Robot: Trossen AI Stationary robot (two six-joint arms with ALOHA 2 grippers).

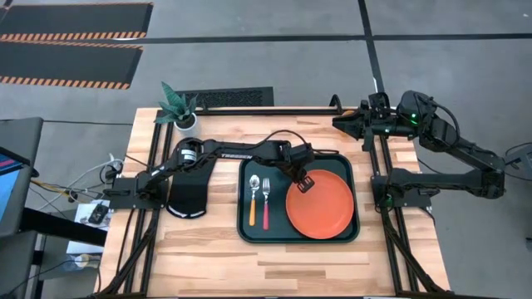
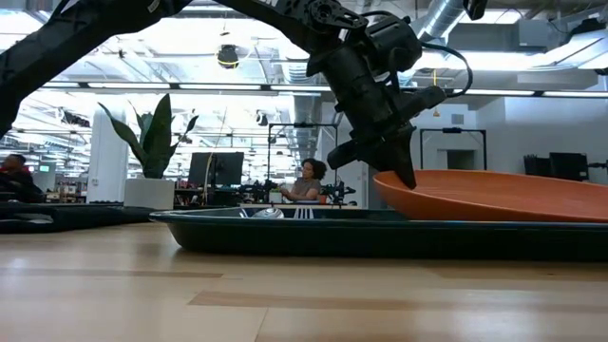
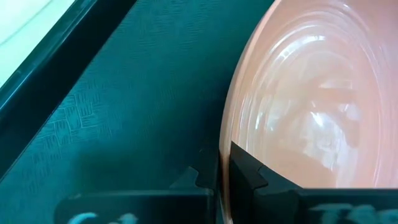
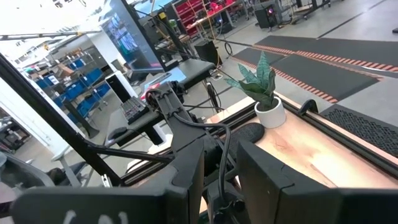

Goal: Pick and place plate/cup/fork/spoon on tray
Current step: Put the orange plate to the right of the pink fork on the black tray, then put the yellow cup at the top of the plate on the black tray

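- Right now we see the left end effector (image 1: 304,182) near the middle of the high view, closed narrowly on the upper-left rim of the plate (image 1: 321,207).
- In the left wrist view we see one finger (image 3: 261,177) on top of the plate (image 3: 311,106) and the other under its edge, so the rim is pinched between them.
- We find the plate in the right half of the tray (image 1: 342,235); in the low view the plate (image 2: 494,198) is tilted, its gripped edge lifted under the left end effector (image 2: 388,157) while the far side sinks behind the rim of the tray (image 2: 285,233).
- We see the spoon (image 1: 253,198) and the fork (image 1: 266,199) lying side by side in the left half of the tray, handles toward the bottom of the frame, the spoon on the left.
- We cannot find the cup in any view.
- We see the right end effector (image 1: 342,122) parked at the upper right of the high view, over the back edge of the bench (image 1: 208,249), well apart from the tray; its fingers (image 4: 261,168) stand a little apart and hold nothing.
- We also see a potted plant (image 1: 181,106) at the upper left corner of the bench and a black mitt (image 1: 187,198) just left of the tray.
- Behind the bench, in the low view, a person (image 2: 309,182) sits in the room.
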